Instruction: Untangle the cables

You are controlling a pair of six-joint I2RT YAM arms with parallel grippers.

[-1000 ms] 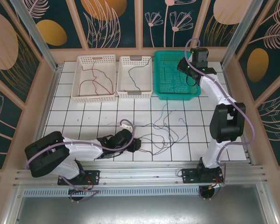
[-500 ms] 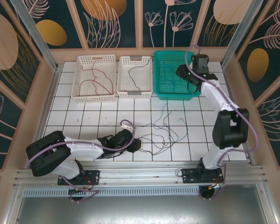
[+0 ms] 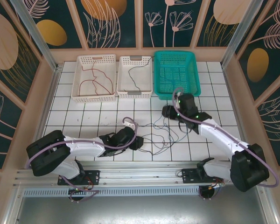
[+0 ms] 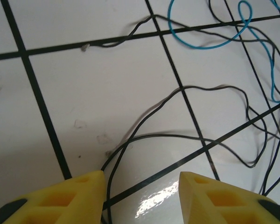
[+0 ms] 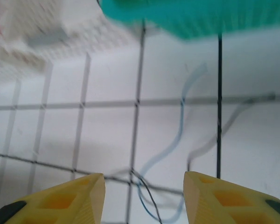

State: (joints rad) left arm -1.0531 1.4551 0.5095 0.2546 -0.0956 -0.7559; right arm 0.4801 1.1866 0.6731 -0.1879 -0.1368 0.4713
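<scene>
Reference: teal perforated plastic basket (image 3: 176,52), far side of the white tiled desk (image 3: 84,116).

- Touching the teal basket's left wall is a white slotted plastic basket (image 3: 135,58) with one thin black wire (image 3: 133,74) lying in it.
- One place further left of the teal basket is a second white slotted basket (image 3: 95,57). It holds a thin red wire (image 3: 97,80) in loose bends.
- On the near side of the teal basket, slightly left of its middle, a loose tangle of thin cables (image 3: 161,133) lies flat on the tiles. It is made up of black strands and one blue strand (image 4: 200,47), crossing several times.
- Right arm (image 3: 219,135) reaches in low, its head just off the teal basket's near left corner, between basket and tangle. Right jaws are spread, yellow fingertips (image 5: 74,198) well apart, with nothing gripped. Wrist view is blurred: the blue strand curves from below the teal basket toward the gap, and a dark strand (image 5: 210,140) lies beside it.
- Left arm (image 3: 84,148) lies low across the near side, its head at the tangle's end furthest from the teal basket. Left jaws are also spread, fingertips (image 4: 74,196) apart. A black strand (image 4: 186,87) loops ahead and runs down just inside the left tip. Cannot tell if it touches; nothing is clamped.
</scene>
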